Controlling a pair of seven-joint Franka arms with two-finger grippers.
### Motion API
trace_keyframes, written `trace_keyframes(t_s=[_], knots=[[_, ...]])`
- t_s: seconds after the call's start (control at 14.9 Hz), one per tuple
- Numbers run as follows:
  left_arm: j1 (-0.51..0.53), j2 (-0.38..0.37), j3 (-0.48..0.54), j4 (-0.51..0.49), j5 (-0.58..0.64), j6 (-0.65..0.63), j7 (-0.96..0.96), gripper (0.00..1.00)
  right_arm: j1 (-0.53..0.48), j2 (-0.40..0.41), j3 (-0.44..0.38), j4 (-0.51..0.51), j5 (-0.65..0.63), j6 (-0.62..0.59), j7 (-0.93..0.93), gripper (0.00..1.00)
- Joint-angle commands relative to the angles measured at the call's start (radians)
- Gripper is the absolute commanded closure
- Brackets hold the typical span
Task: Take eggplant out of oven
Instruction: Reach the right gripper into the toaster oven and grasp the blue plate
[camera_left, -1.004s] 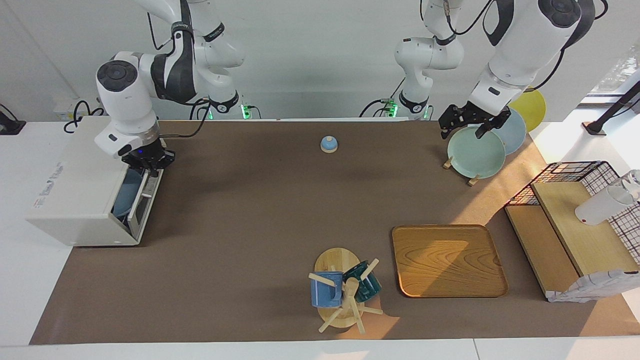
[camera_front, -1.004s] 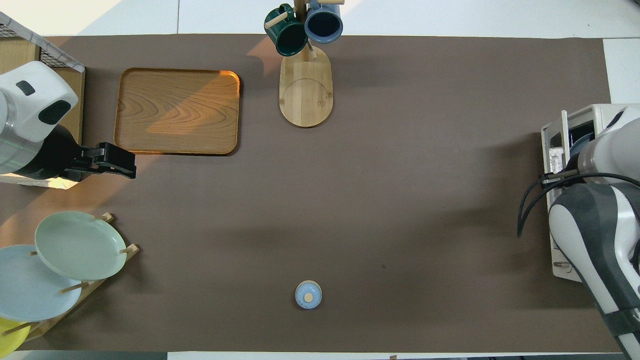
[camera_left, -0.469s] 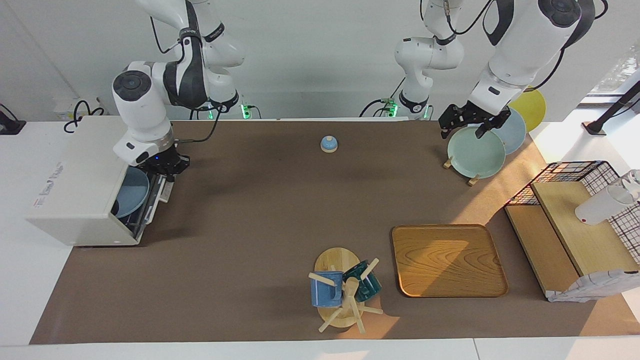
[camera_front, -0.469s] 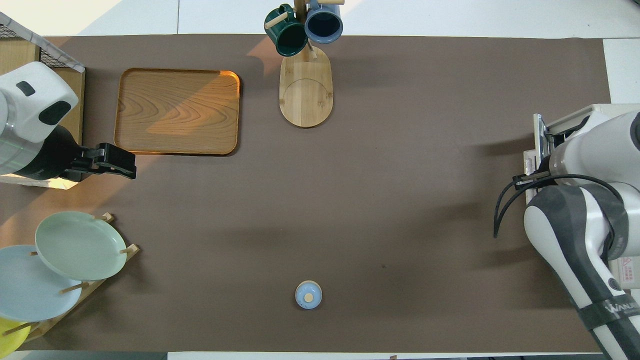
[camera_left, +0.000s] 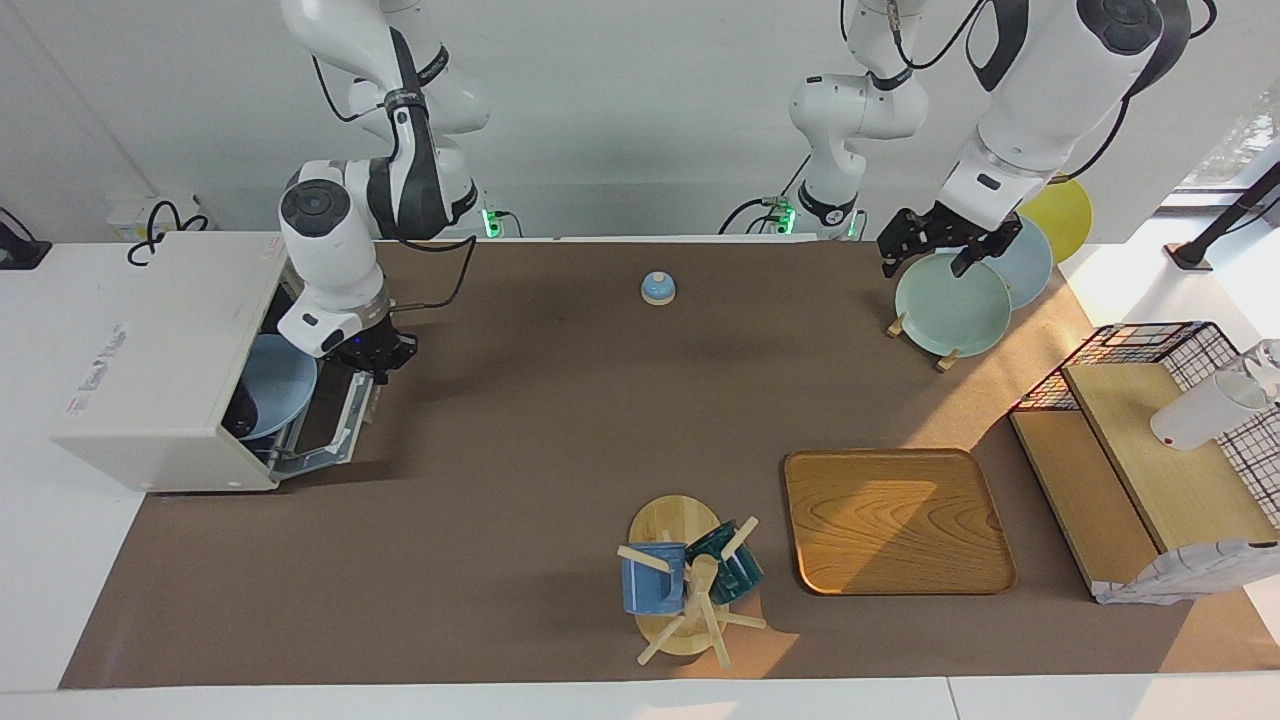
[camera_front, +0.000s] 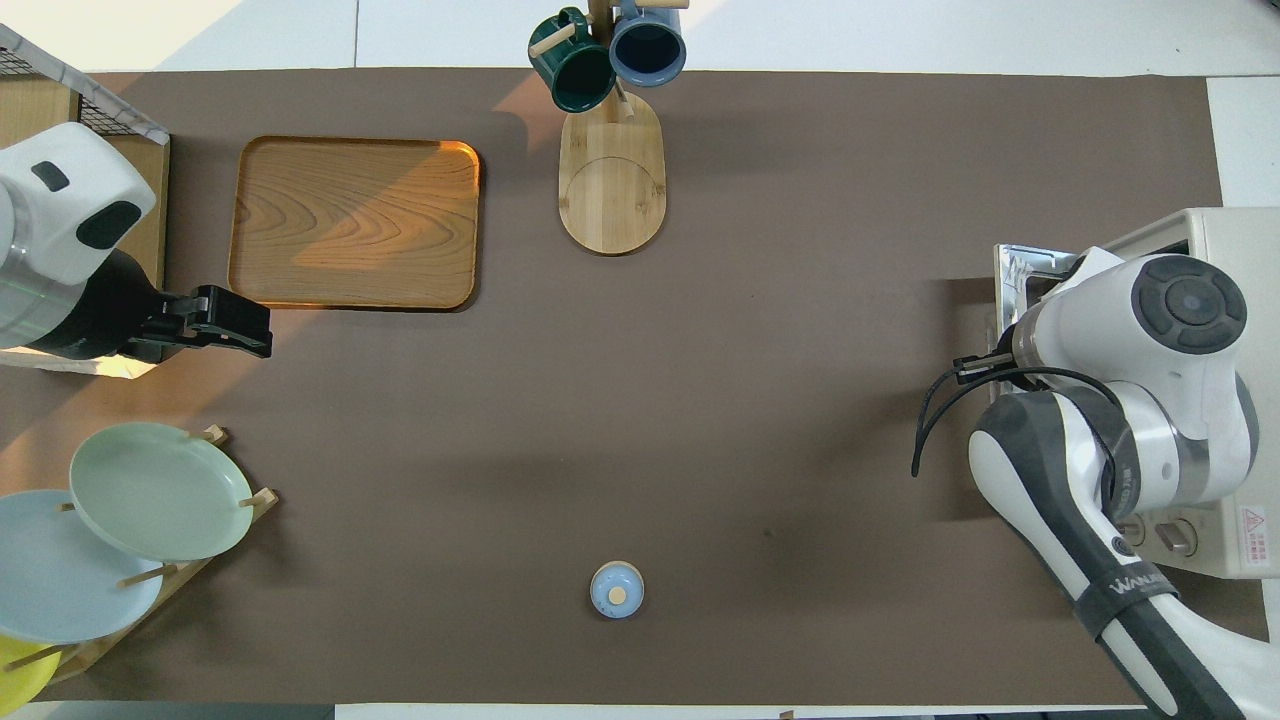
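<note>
Your right gripper (camera_left: 372, 362) sits clamped on the top edge of the oven (camera_left: 165, 365) door, which hangs partly lowered. Inside you can see a pale blue bowl (camera_left: 277, 385) (the eggplant cannot be made out in the dark cavity). Your left gripper (camera_left: 935, 245) waits with fingers spread and nothing held, over the gap between the wooden tray and the plate rack.

The mouth of the boxy cream-white toaster oven (camera_left: 165, 370) at the right arm's end of the table is partly unblocked, its glass door (camera_left: 335, 425) swung halfway down. The opening is largely filled by a pale blue plate (camera_left: 278, 385), and its upper edge is crowded by the right gripper (camera_left: 378, 362), clamped at the door's top. The brown mat (camera_left: 520, 420) before the door is left bare.
</note>
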Motion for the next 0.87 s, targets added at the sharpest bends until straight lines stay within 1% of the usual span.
trace_keyframes(t_s=[0.0,0.13,0.27,0.4,0.54,0.6,0.8], knots=[[0.011,-0.002,-0.007,-0.001,0.017,-0.001,0.009,0.00,-0.008,0.006,-0.021,-0.034,0.004,0.049,0.002,1.00],[0.011,-0.002,-0.007,-0.001,0.017,-0.001,0.009,0.00,-0.008,0.012,-0.021,-0.037,0.006,0.047,0.010,1.00],[0.011,-0.002,-0.007,0.000,0.017,-0.001,0.009,0.00,0.001,0.006,-0.020,-0.061,0.007,0.059,0.051,1.00],[0.011,-0.002,-0.007,0.000,0.017,-0.001,0.009,0.00,0.056,0.005,-0.020,-0.061,0.030,0.050,0.111,1.00],[0.011,-0.002,-0.007,0.000,0.017,-0.001,0.009,0.00,0.076,0.003,-0.021,-0.055,0.041,0.027,0.126,1.00],[0.011,-0.002,-0.007,-0.001,0.017,-0.001,0.009,0.00,0.076,0.003,-0.020,-0.045,0.041,0.008,0.126,1.00],[0.011,-0.002,-0.007,0.000,0.017,-0.001,0.009,0.00,0.073,0.011,-0.023,0.059,0.039,-0.121,0.117,1.00]])
